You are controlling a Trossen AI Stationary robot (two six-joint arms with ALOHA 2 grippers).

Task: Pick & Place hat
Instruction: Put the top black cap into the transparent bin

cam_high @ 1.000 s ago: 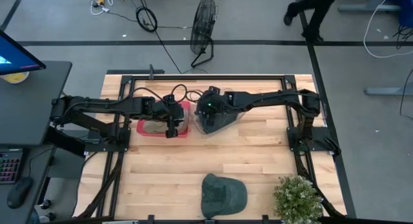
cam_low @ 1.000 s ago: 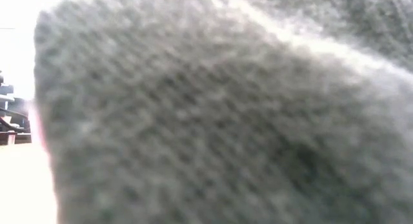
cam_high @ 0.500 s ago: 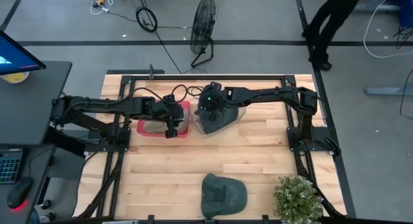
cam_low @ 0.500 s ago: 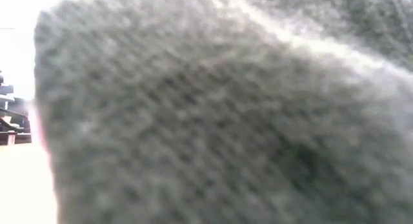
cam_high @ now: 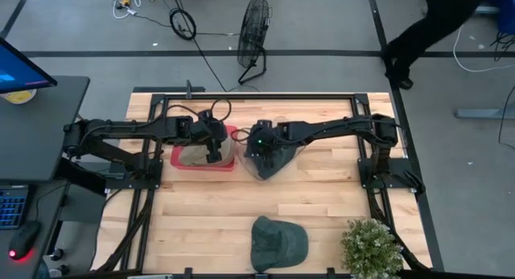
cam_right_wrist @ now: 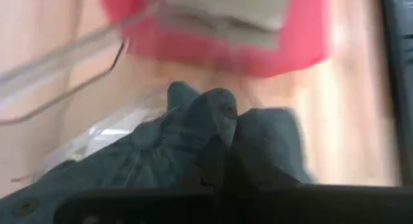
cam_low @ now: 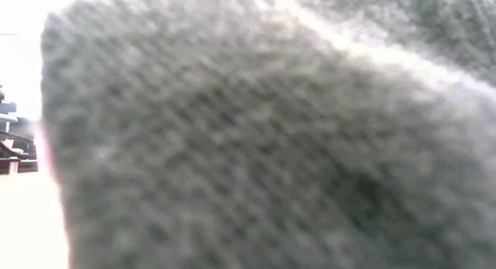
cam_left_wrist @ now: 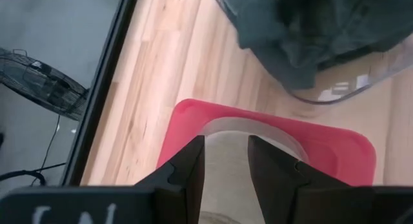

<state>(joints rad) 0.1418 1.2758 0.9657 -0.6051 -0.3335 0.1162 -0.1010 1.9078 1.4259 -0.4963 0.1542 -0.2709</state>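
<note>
A dark green hat [cam_high: 275,160] lies bunched in a clear plastic container [cam_left_wrist: 348,88] at the table's far middle. My right gripper [cam_high: 259,142] is shut on it from above. To its left stands a red bin [cam_high: 183,160] with a beige hat [cam_left_wrist: 226,153] inside. My left gripper [cam_high: 212,149] hovers over that bin, its fingers slightly apart above the beige hat. A second green cap [cam_high: 278,242] lies flat at the near edge, untouched. My right gripper pinches a raised fold of the dark hat's cloth [cam_right_wrist: 218,124] between its two fingers, coming from above and pointing down. The rest of the hat lies in the clear container. My left gripper: I cannot tell whether its fingers [cam_left_wrist: 191,169] touch the beige hat.
A potted plant [cam_high: 370,247] stands at the near right corner. Grey-green cloth [cam_low: 256,137] fills most of the low view. Beyond the far edge a fan [cam_high: 254,30] stands on the floor and a person [cam_high: 438,26] walks past. Bare wood lies between the bins and the near cap.
My right gripper has come down toward the near edge onto the dark hat and has shut on a fold of it; the hat's cloth is drawn together under the fingers. My left gripper has shifted slightly toward the far edge over the red bin.
</note>
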